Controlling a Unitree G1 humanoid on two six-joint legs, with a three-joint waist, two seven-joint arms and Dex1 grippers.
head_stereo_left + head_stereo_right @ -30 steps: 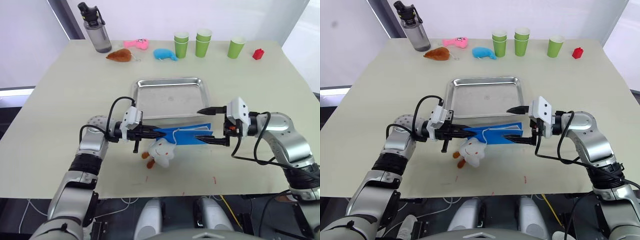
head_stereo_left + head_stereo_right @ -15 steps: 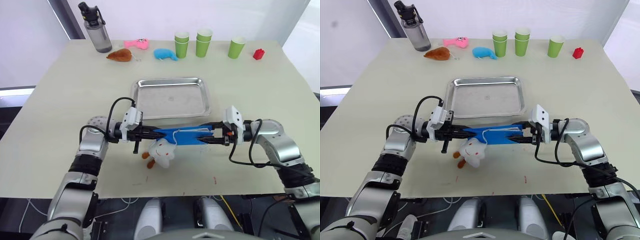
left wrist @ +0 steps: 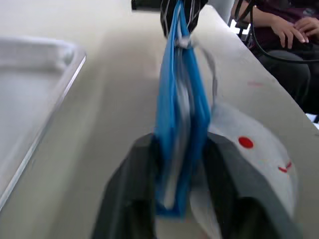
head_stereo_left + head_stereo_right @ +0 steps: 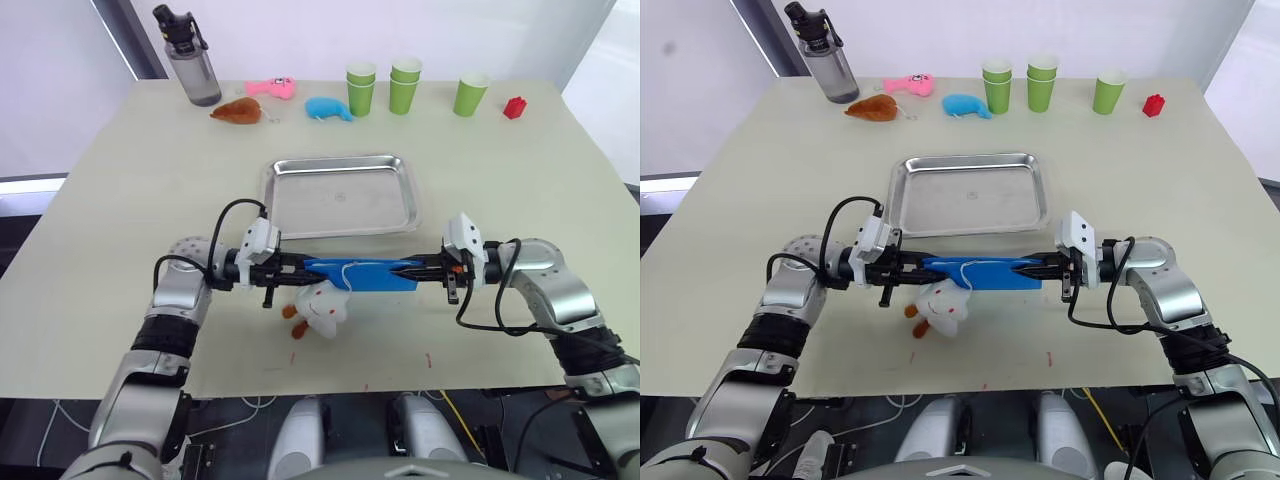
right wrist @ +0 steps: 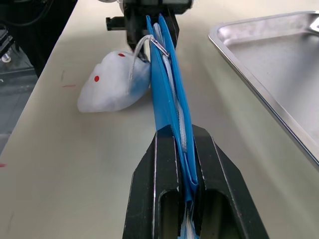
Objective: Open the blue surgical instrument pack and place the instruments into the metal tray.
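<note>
The blue surgical instrument pack [image 4: 360,273] is closed and stands on edge, stretched level between my two grippers just in front of the metal tray [image 4: 340,195], which holds nothing. My right gripper [image 4: 421,269] is shut on the pack's right end, pinching it thin [image 5: 172,114]. At the left end, my left gripper [image 4: 300,268] has its fingers [image 3: 134,199] apart on either side of the pack [image 3: 179,124], whose layers fan out between them. The instruments are hidden inside the pack.
A white plush toy [image 4: 320,308] lies under the pack, tied to it by a white cord. Along the far edge stand a grey bottle [image 4: 188,55], small toys [image 4: 272,88], green cups [image 4: 405,85] and a red block [image 4: 515,107]. A seated person's hand [image 3: 294,25] shows beyond the table.
My right gripper has come in from wide open and shut on the pack's right end. The left gripper's fingers have loosened around the left end. The pack now sits level.
</note>
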